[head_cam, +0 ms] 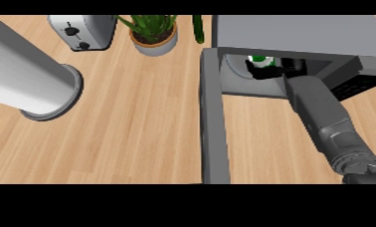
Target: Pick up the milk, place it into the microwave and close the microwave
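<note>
Head view showed the right hand (273,70) curled round the white, green-topped milk carton (259,60) inside the open grey box-shaped microwave (294,31), so placing seemed nearly done, while releasing and swinging its dark grey door (214,121) shut remained.

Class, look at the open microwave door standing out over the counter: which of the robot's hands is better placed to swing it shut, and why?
Probably the left: the right hand is inside the microwave at the milk, while the open door lies on its left. The left hand is not visible.

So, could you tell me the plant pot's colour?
Grey, with an orange-brown inner rim; head view.
</note>
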You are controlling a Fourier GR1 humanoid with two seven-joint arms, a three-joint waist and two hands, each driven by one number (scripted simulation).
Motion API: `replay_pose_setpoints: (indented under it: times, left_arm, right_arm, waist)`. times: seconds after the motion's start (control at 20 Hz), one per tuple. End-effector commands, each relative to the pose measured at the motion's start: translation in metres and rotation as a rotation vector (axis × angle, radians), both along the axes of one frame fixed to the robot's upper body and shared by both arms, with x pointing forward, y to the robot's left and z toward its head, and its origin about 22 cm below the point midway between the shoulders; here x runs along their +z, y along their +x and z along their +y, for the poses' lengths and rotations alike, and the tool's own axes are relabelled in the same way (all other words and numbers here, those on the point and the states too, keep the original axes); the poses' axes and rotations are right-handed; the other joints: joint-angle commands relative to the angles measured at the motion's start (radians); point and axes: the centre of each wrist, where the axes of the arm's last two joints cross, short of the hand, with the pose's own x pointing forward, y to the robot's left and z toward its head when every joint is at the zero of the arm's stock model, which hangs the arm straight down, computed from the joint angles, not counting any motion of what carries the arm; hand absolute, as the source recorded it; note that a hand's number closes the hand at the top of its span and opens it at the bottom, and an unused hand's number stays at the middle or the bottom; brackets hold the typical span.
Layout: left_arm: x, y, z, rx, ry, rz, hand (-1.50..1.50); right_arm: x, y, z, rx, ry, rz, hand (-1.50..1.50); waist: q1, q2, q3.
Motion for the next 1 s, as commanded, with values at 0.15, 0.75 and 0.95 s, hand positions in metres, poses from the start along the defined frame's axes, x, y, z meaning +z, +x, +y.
replay_pose_setpoints:
  times: [0.15,0.75,0.95]
  left_arm:
    - [0.005,0.014,0.002,-0.03,-0.007,-0.031,-1.5]
    - [0.01,0.019,0.002,-0.071,0.02,-0.039,-1.5]
    - [0.012,0.028,0.001,-0.079,0.017,-0.057,-1.5]
  right_arm:
    - [0.029,0.017,0.006,-0.142,-0.131,-0.049,1.5]
    - [0.049,0.018,-0.042,-0.289,-0.166,-0.053,1.5]
    - [0.042,0.015,-0.041,-0.299,-0.18,-0.063,1.5]
  waist:
    - [0.03,0.018,0.001]
    - [0.082,0.043,0.003]
    - [0.076,0.052,0.004]
